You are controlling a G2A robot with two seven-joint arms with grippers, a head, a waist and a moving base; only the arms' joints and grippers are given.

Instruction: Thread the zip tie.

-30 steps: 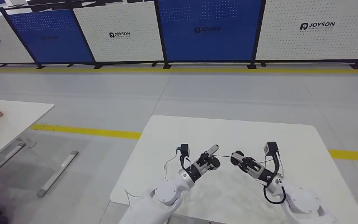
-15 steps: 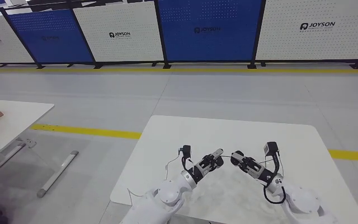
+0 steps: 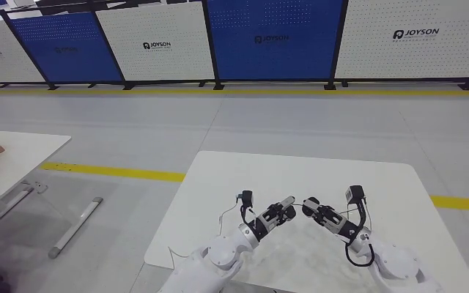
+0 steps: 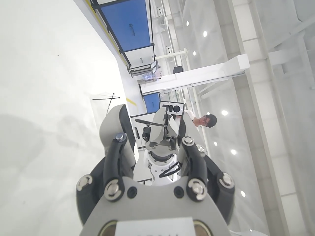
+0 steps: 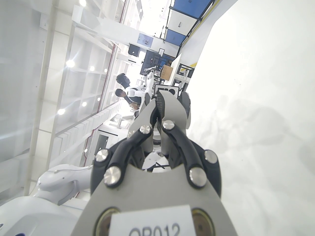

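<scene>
Zip tie (image 4: 148,123): held in the air above the tabletop, between the two hands. One end is caught in the right hand and the other juts out sideways toward one finger of the left hand.
Zip tie's look: a thin, narrow black strip, straight and stiff over the short stretch that shows. Its head is hidden, so which end is gripped cannot be told.
Right hand (image 5: 157,103): fingers pressed together, pinching the zip tie at their tips. The ribbed black pads meet with hardly a gap.
Left hand (image 4: 152,114): fingers about half open, gripping nothing. The right hand's tip and the strip sit in the gap between them. The strip's free end comes just beside the inner pad of one finger; whether it touches cannot be told.
Both hands, from the top view: they meet tip to tip over the near half of the tabletop, about midway across it, raised off the surface.
Loose ties (image 4: 108,98): a few more thin black ties lie crossed on the tabletop, apart from both hands. Small square heads show at some ends.
Tabletop (image 3: 293,172): white and plain, with rounded corners.
</scene>
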